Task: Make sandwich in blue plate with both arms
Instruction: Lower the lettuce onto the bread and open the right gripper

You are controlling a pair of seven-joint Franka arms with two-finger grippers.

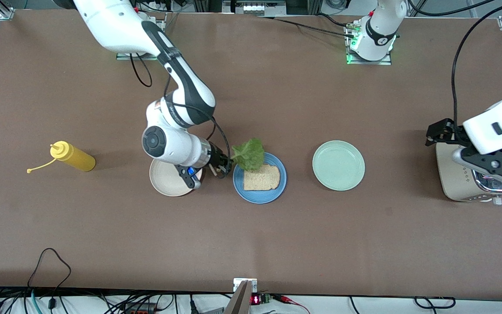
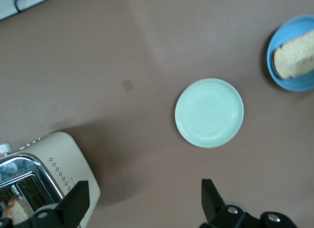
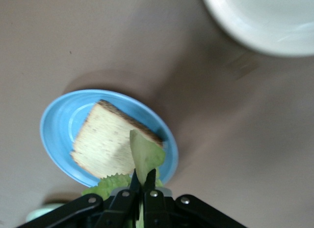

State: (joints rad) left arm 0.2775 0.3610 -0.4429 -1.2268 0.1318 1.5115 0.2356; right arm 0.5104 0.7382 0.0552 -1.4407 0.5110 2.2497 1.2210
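My right claw [image 1: 226, 165], clamped on the lettuce leaf [image 1: 249, 154], hangs over the blue plate [image 1: 259, 195] rim beside the bread slice [image 1: 261, 178], while my left claw [image 2: 142, 201] waits with fingers apart over the toaster [image 1: 460, 183]

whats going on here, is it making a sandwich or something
Yes, a sandwich is under way. The right gripper is shut on a lettuce leaf and holds it over the blue plate, where one bread slice already lies. The left gripper hangs open over the toaster at the left arm's end of the table, with a slice showing in its slot. The cream plate, the mint-green plate and the yellow bottle are untouched.
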